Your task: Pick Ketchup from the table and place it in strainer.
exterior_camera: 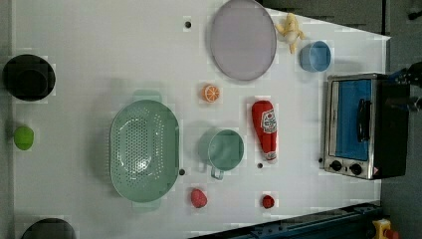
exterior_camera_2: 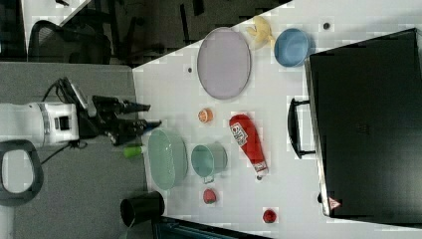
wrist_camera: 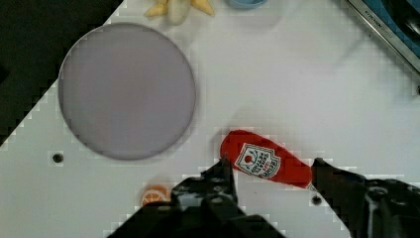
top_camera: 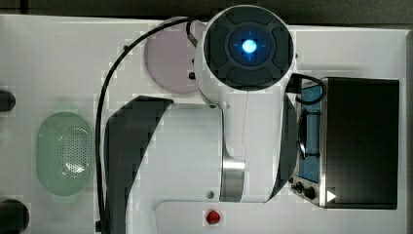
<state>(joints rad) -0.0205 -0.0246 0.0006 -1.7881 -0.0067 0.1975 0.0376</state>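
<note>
The ketchup (exterior_camera: pixel 264 129) is a small red bottle with a white label, lying flat on the white table between the green cup and the toaster oven. It also shows in the right view (exterior_camera_2: pixel 249 142) and the wrist view (wrist_camera: pixel 265 161). The strainer (exterior_camera: pixel 144 149), a large pale mint oval basket with a holed bottom, stands beyond the cup from the ketchup; the top view has it at the left (top_camera: pixel 63 153). My gripper (wrist_camera: pixel 270 164) is open and holds nothing. It hangs well above the table, with the bottle seen between its dark fingers (wrist_camera: pixel 223 181). From the side, the gripper (exterior_camera_2: pixel 153 114) looks spread.
A darker green cup (exterior_camera: pixel 224 150) stands between strainer and ketchup. An orange slice (exterior_camera: pixel 211 93), a lilac plate (exterior_camera: pixel 243 39), a banana (exterior_camera: pixel 291 30) and a blue bowl (exterior_camera: pixel 315 56) lie nearby. A toaster oven (exterior_camera: pixel 358 127), a strawberry (exterior_camera: pixel 198 197), a red blob (exterior_camera: pixel 268 201) and a black cup (exterior_camera: pixel 29 77) stand around.
</note>
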